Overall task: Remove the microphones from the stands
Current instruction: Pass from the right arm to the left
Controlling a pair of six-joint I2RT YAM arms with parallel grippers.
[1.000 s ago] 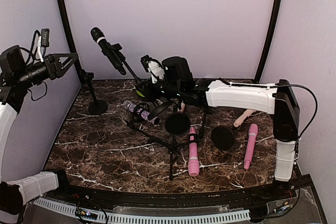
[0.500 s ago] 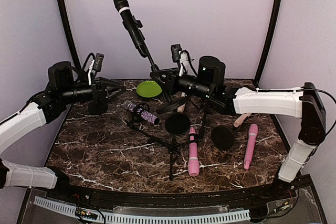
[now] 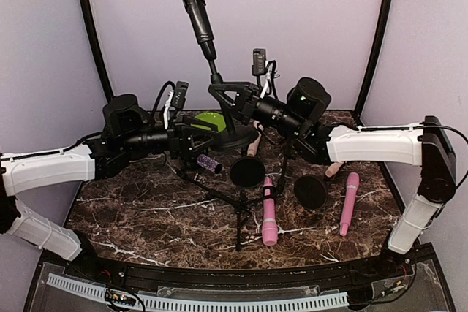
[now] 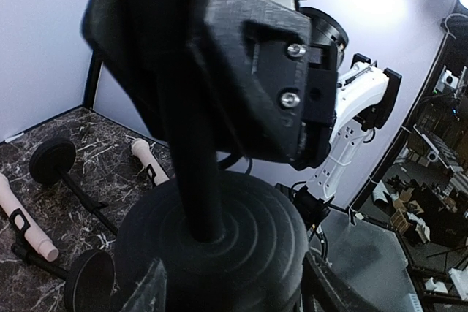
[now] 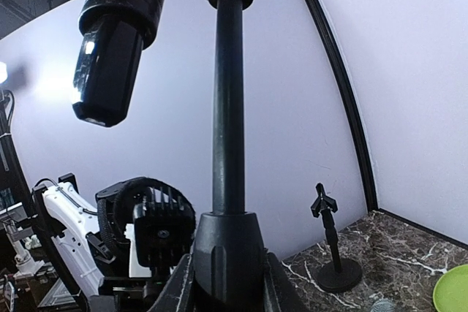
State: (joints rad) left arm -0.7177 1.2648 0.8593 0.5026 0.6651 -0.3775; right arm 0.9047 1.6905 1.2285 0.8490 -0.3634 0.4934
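A black microphone [image 3: 194, 5] sits in the clip at the top of a black stand [image 3: 217, 78], which hangs above the table, tilted slightly left. My right gripper [image 3: 223, 100] is shut on the thick collar of the pole [image 5: 228, 253]; the microphone's lower end [image 5: 110, 42] shows above it. The stand's round base [image 3: 235, 138] lies just beyond the wide-set fingers of my left gripper [image 3: 210, 128]. In the left wrist view the base [image 4: 219, 231] shows beyond the gap, and both fingertips [image 4: 146, 286] rest at its rim.
Two pink microphones [image 3: 269, 213] [image 3: 349, 202] lie on the marble table [image 3: 146, 210], with a toppled stand [image 3: 219, 195], round black bases [image 3: 247, 172] [image 3: 311, 191], a glitter microphone [image 3: 208, 162] and a green plate [image 3: 212, 120]. An empty stand [image 5: 333, 253] is upright at the back.
My right arm has raised the stand and microphone higher and more upright. My left arm has swung in from the left wall, and its fingers are now at the near edge of the stand's base.
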